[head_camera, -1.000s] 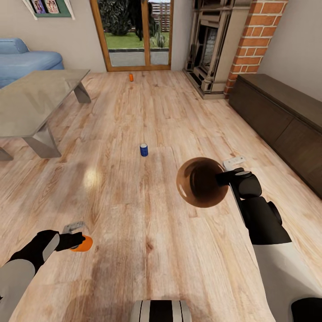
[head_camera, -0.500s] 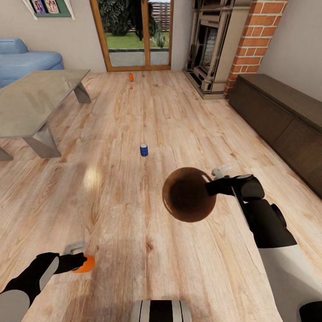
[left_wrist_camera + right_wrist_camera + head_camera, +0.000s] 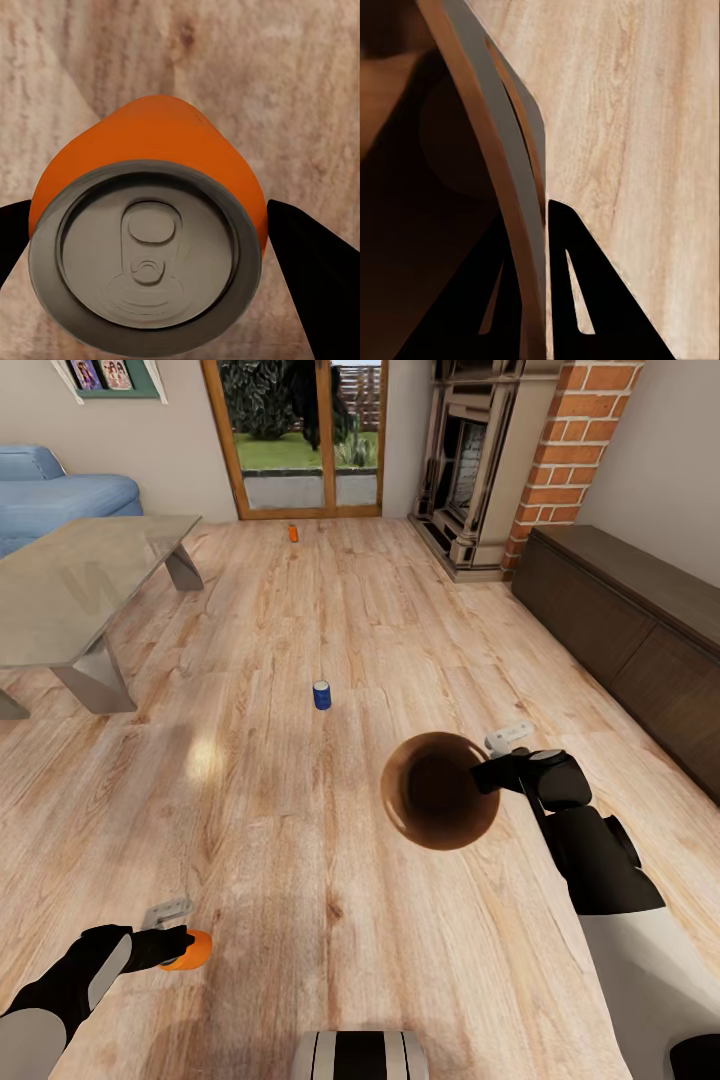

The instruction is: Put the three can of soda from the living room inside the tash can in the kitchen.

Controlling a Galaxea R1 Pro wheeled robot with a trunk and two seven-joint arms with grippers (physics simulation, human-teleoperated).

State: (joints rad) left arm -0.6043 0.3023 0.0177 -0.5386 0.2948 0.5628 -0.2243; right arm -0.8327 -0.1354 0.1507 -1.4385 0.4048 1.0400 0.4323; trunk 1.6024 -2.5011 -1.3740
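My left gripper [image 3: 178, 948] is shut on an orange soda can [image 3: 190, 950] low at the left, held above the plank floor; in the left wrist view the can [image 3: 150, 240] shows its grey top between the dark fingers [image 3: 311, 255]. The trash can [image 3: 440, 790], a brown bucket with its mouth turned toward the camera, hangs from my right gripper [image 3: 488, 772], which is shut on its rim [image 3: 521, 247]. A blue soda can [image 3: 321, 695] stands on the floor ahead. A second orange can [image 3: 293, 533] stands far off by the glass doors.
A glass-topped low table [image 3: 70, 585] stands at the left with a blue sofa [image 3: 60, 500] behind it. A dark wooden sideboard [image 3: 640, 630] runs along the right wall beside the brick fireplace [image 3: 500, 460]. Open plank floor lies between them.
The right arm swung the bucket left and down, then slightly back up to the right. The left gripper with the orange can dropped lower in the view, then held still.
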